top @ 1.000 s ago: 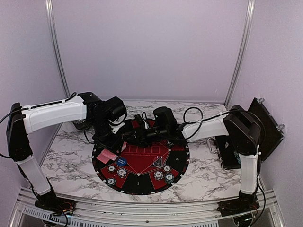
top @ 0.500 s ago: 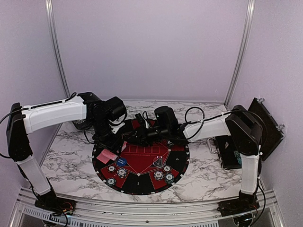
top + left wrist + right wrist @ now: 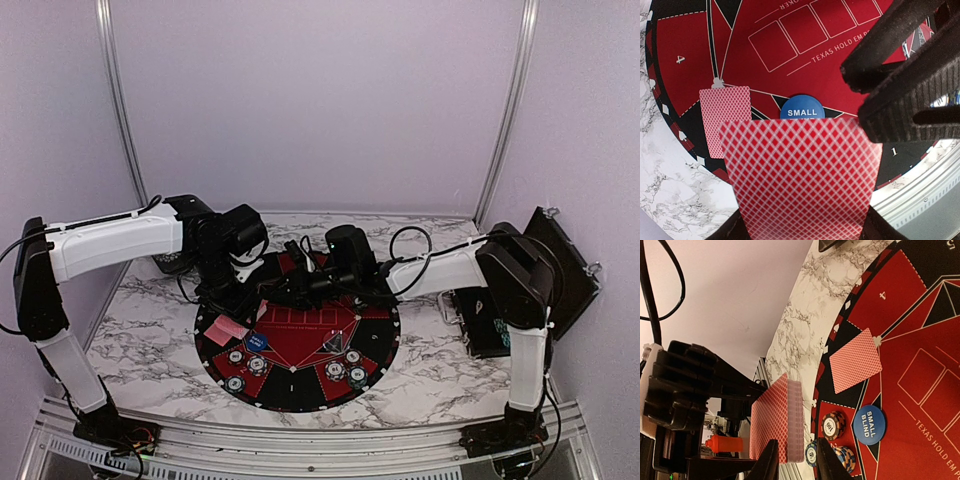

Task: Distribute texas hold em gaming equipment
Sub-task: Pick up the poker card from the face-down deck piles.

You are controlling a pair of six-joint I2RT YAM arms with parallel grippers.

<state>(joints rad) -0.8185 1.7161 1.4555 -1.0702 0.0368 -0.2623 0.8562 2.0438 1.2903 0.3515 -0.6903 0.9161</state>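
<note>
A deck of red-backed playing cards (image 3: 800, 175) is held upright above the round mat's left side, my left gripper (image 3: 802, 229) shut on it. My right gripper (image 3: 797, 460) is open, its fingers (image 3: 905, 100) straddling the deck's (image 3: 777, 422) edge; one finger touches the card face and a narrow gap shows on the other side. One card (image 3: 856, 360) lies face down on the mat, beside the blue "small blind" marker (image 3: 869, 424). Striped chips (image 3: 833, 425) sit near it, and more chips (image 3: 345, 372) lie at the mat's front right. In the top view both grippers meet over the mat (image 3: 300, 385).
A black case (image 3: 480, 325) lies open at the right edge of the marble table. Cables loop over the right arm. A metal rail (image 3: 300, 445) runs along the near edge by the arm bases.
My right gripper's fingers have drawn closer together around the deck's edge. Both arms have stayed almost where they were.
</note>
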